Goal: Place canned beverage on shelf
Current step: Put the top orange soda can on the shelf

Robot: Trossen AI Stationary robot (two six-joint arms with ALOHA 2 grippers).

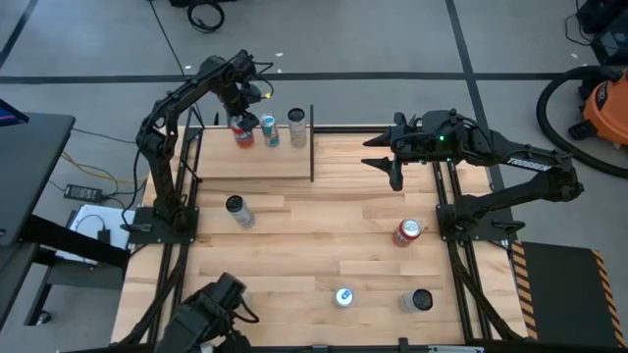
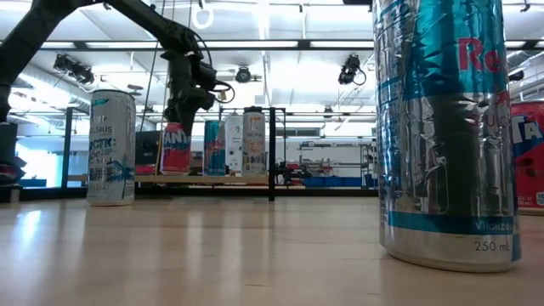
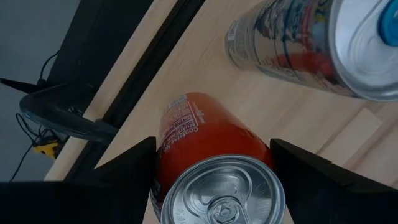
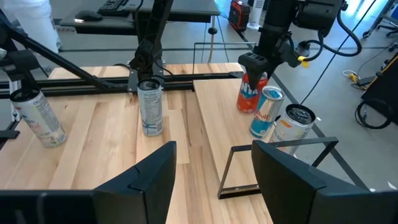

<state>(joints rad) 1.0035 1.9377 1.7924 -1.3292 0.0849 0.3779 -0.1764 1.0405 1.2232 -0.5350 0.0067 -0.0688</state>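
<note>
Plank-patterned wooden tabletop (image 1: 324, 245) carries the small pale-wood shelf (image 1: 285, 162) with thin black rod edging at its far left corner. Left gripper (image 1: 239, 120) is over the shelf's left end, fingers (image 3: 134, 165) on either side of the upright red soda can (image 1: 242, 134), close against its flanks; can base sits on the shelf panel. Can't tell from the wrist view whether the pads actually press the can or just bracket it. Just beside the red can, in a row on the shelf: a blue-and-silver slim can (image 1: 269, 130), then a pale silver can (image 1: 296, 127), both upright. Right gripper (image 1: 391, 165) hangs above the table just right of the shelf's black end rod, fingers (image 4: 146, 180) spread, nothing between them. Off the shelf, on the table: a tall white-and-teal printed can (image 1: 239, 211) near the left arm base, a red can (image 1: 407, 232) near the right arm base, a silver-and-blue slim can (image 1: 343, 296) at the near edge right in front of the low camera, and a dark-topped can (image 1: 419, 300) next to it. All standing. Grey floor around the table with cables and an orange vacuum (image 1: 599, 103) at the far right.
</note>
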